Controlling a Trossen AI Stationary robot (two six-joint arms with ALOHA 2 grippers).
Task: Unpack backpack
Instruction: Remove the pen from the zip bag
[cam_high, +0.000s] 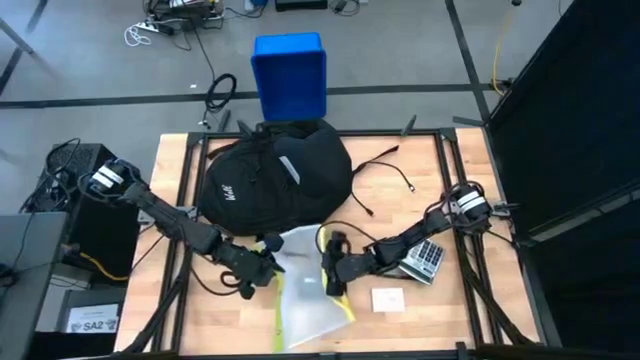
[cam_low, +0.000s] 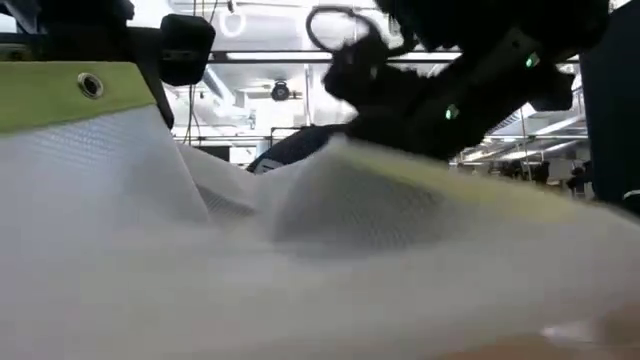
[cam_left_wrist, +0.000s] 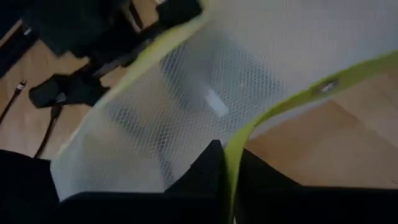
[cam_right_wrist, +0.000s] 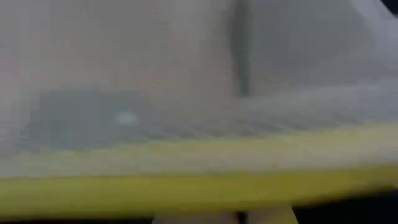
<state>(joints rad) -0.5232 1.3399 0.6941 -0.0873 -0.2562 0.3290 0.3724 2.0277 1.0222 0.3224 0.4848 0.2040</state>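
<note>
The black backpack (cam_high: 270, 175) lies at the table's far middle, resting on its back. In front of it lies a white mesh pouch (cam_high: 305, 295) with yellow-green trim, its near end on the table. My left gripper (cam_high: 265, 268) is at the pouch's left far corner and is shut on it. My right gripper (cam_high: 335, 272) is at the pouch's right edge and is shut on it too. In the low view the pouch (cam_low: 300, 230) fills the foreground, raised toward both grippers. My left gripper pinches the pouch's yellow-green trimmed edge (cam_left_wrist: 234, 177) between its two fingers, coming level from the table's left. The mesh spreads away beyond the fingers. My right gripper is at the pouch's yellow-green right edge (cam_right_wrist: 199, 177), coming from the table's right. The mesh rises in a ridge (cam_low: 350, 150) up to it. The tips of its fingers show at the bottom edge of its wrist view.
A calculator (cam_high: 425, 258) and a white card (cam_high: 388, 298) lie at the near right. Black cables (cam_high: 385, 180) trail right of the backpack. A blue plastic box (cam_high: 290, 72) stands on the floor beyond the far edge.
</note>
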